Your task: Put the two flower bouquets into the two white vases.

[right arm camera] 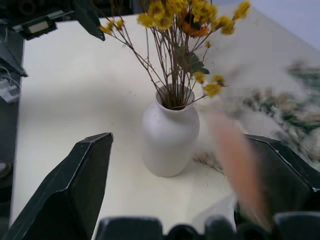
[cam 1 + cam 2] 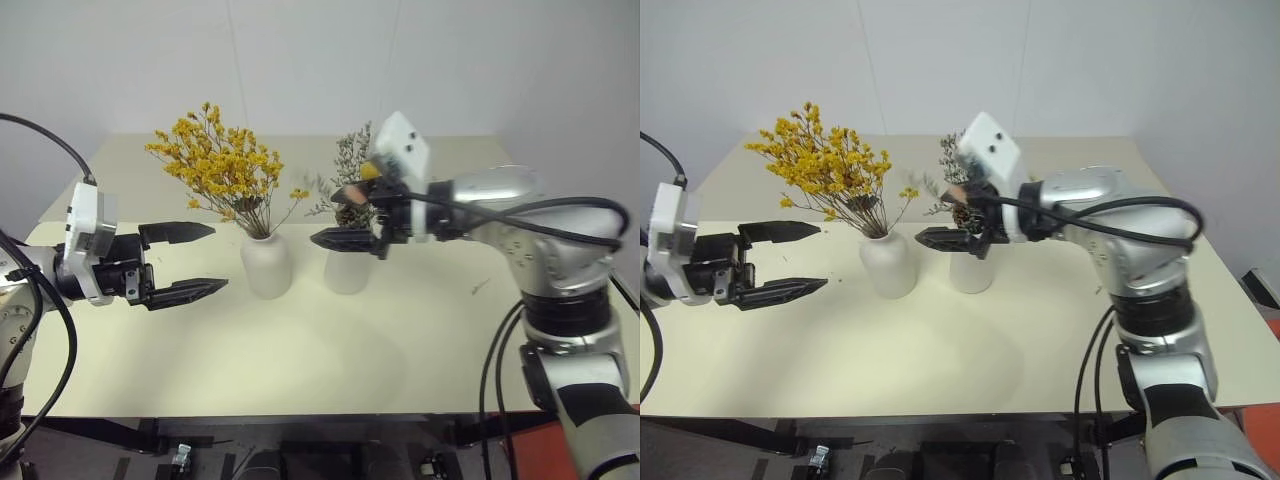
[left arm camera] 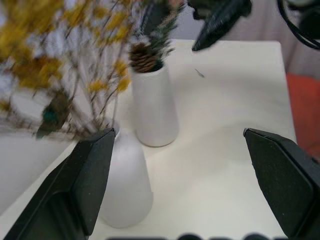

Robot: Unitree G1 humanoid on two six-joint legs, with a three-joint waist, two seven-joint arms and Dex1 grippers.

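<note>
Both bouquets stand in vases: yellow bunch in the bottle vase, grey-green sprig in the cylinder vase. Left gripper and right gripper hang empty, fingers apart, so the task looks finished

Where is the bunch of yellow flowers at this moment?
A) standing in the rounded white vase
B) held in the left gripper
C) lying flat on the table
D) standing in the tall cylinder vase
A: the thin brown stems of the yellow bouquet go down into the narrow neck of the rounded vase, and no gripper touches them.
</note>
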